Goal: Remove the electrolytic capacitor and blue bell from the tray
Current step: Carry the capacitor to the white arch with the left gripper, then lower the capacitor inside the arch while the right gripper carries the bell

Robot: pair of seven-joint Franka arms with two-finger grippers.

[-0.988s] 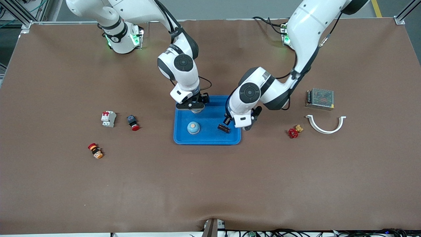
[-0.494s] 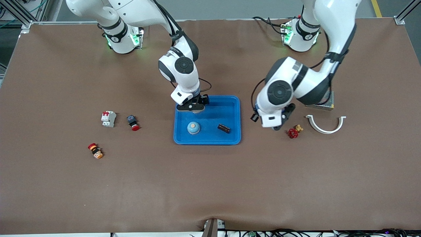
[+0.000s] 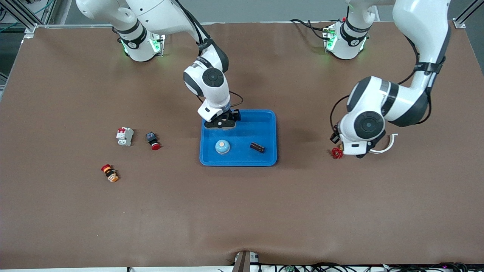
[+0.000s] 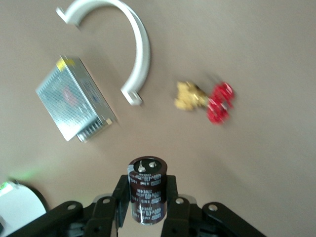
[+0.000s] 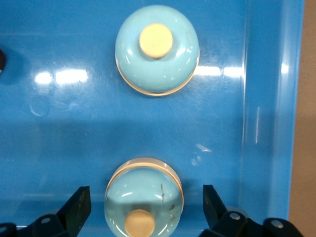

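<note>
You are mid-carry with the capacitor (image 4: pixel 147 185). The left gripper (image 4: pixel 146 210) is clamped on its dark can, which stands upright between the fingers. It hangs over bare table (image 3: pixel 310 196) at the left arm's end, clear of the tray (image 3: pixel 270 117) at the middle of the front view. Below it in the left wrist view lie the red valve (image 4: pixel 219 102), the white bracket (image 4: pixel 133 54) and the power supply (image 4: pixel 74 103).

Your next move on that side looks like a set-down. Pick a bare patch away from those three, lower until the can's base meets the table, then let go. A tall can may tip if it is dropped.

The right gripper (image 3: pixel 223 124) is over the upper part of the tray, fingers spread wide on either side of a bell (image 5: pixel 143 190) and holding nothing. It needs to come down around the dome, close and lift over the rim.

A second bell (image 3: pixel 222 147) sits lower in the tray, nearer the front camera, with a dark part (image 3: pixel 257 147) beside it. I cannot tell what that part is, so check both before you call the tray done
</note>
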